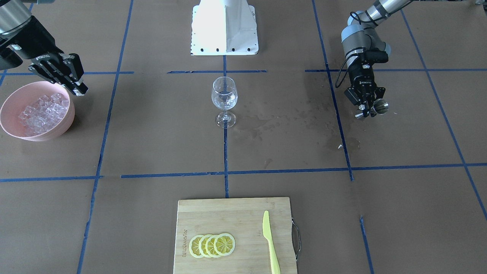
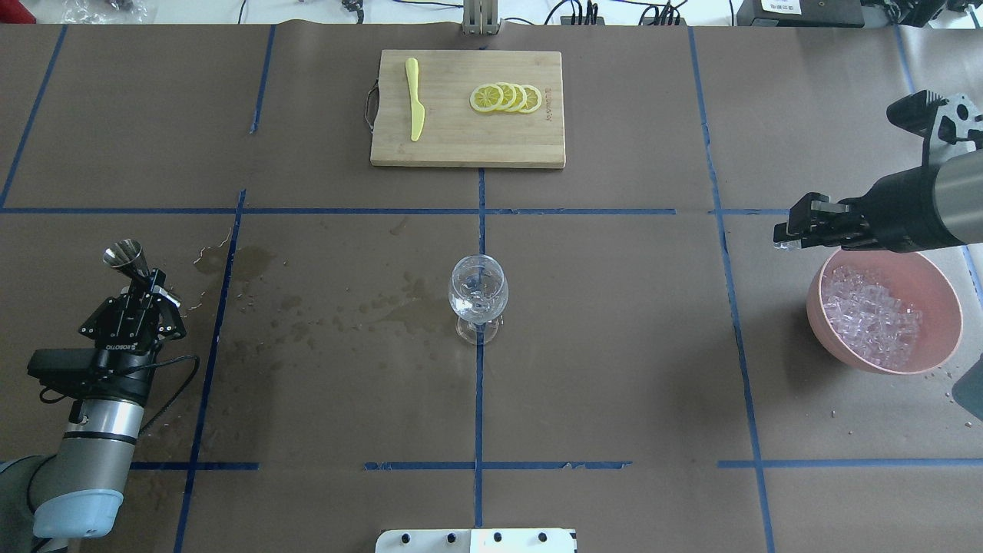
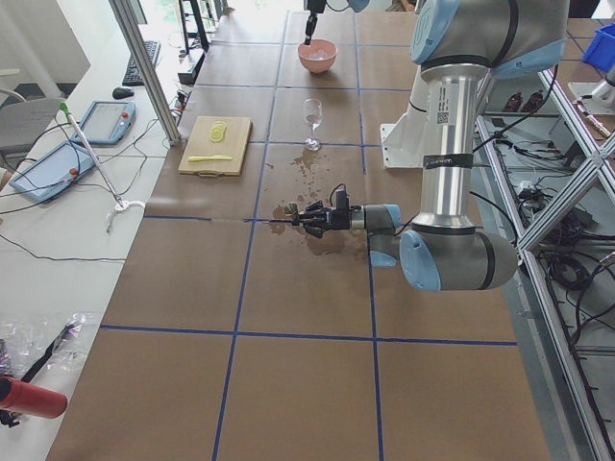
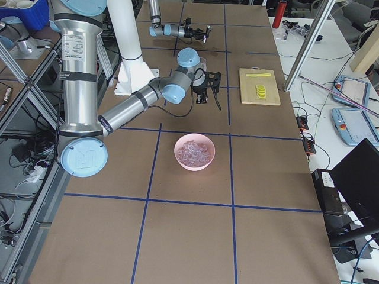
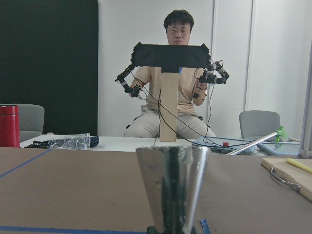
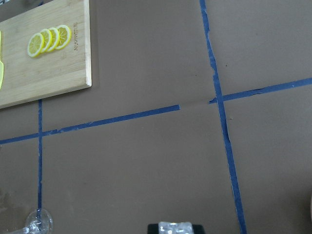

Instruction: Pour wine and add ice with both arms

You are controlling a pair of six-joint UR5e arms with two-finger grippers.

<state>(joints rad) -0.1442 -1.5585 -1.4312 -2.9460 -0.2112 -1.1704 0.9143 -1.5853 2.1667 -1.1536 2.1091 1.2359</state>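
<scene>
My left gripper [image 2: 144, 290] is shut on a small metal jigger [image 2: 127, 257] and holds it level, low over the table's left side, mouth pointing away from me. The jigger fills the lower middle of the left wrist view [image 5: 171, 187]. My right gripper [image 2: 783, 235] hovers over the far edge of a pink bowl [image 2: 825, 338], shut on one clear ice cube [image 6: 176, 227]. The bowl holds many ice cubes [image 2: 868, 315]. The wine glass [image 2: 478, 296] stands upright at the table's middle, apart from both grippers. A little clear liquid, barely visible, seems to sit in its cup [image 1: 224, 99].
A wooden cutting board [image 2: 461, 146] with lemon slices [image 2: 507, 97] and a yellow knife [image 2: 415, 100] lies at the far middle. Wet stains [image 2: 345, 303] mark the paper between the jigger and the glass. The white pedestal base [image 1: 224, 26] is on my side.
</scene>
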